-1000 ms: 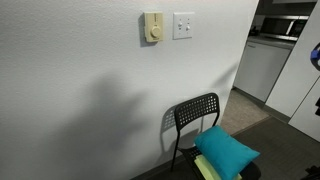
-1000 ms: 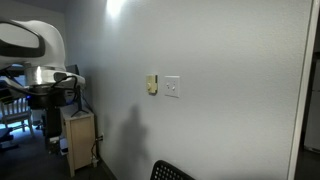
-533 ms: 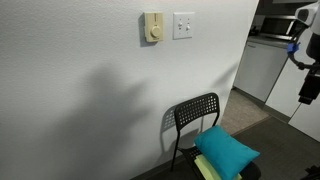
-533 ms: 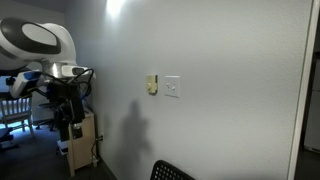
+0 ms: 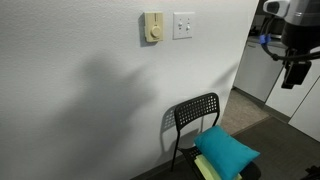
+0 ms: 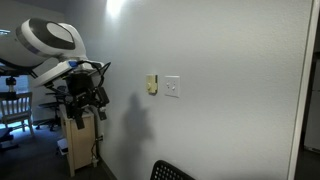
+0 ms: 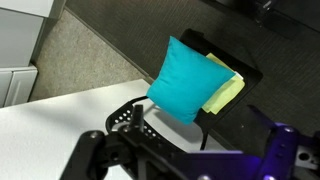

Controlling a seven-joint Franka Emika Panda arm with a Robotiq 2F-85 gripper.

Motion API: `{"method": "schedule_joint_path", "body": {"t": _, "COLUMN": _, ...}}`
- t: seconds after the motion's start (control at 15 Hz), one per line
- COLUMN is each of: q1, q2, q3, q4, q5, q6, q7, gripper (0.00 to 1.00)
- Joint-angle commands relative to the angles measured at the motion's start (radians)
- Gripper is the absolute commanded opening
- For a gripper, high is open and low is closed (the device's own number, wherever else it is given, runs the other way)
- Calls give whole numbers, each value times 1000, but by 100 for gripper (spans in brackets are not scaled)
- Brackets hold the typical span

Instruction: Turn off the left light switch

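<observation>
The white two-switch plate hangs on the wall right of a cream plate with a round knob. The left light switch is its small left toggle; it also shows in an exterior view, too small to tell its position. My gripper hangs at the right edge, well away from the plate and lower. In an exterior view it is left of the plates. In the wrist view my gripper looks down with its fingers wide apart and nothing between them.
A black chair stands against the wall below the switches, with a teal cushion on a folded yellow cloth. A wooden cabinet stands by the robot's base. Kitchen counters lie past the wall's corner.
The arm has swung toward the wall and risen. In one exterior view the gripper has come in from the right edge; in the other it has moved right, closer to the plates.
</observation>
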Motion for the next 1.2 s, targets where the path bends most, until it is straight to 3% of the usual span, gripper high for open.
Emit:
{"method": "schedule_joint_path", "body": {"t": 0.0, "q1": 26, "q2": 14, "q3": -24, "q4": 13, "q5": -9, "q6": -5, "q7": -7, "gripper": 100}}
{"method": "schedule_joint_path", "body": {"t": 0.4, "q1": 32, "q2": 34, "q3": -33, "q4": 6, "q5": -49, "q6": 32, "q7": -55, "gripper": 100}}
{"method": "schedule_joint_path", "body": {"t": 0.47, "q1": 54, "q2": 29, "q3": -68, "q4": -7, "q5": -24, "q6": 107, "q7": -155, "gripper": 100}}
{"method": "schedule_joint_path", "body": {"t": 0.73, "q1": 55, "q2": 69, "q3": -104, "q4": 23, "q5": -89, "q6": 225, "q7": -348, "gripper": 100}}
{"method": "schedule_joint_path", "body": {"t": 1.13, "q1": 49, "q2": 162, "q3": -134, "q4": 122, "q5": -233, "q6": 297, "q7": -628, "gripper": 100}}
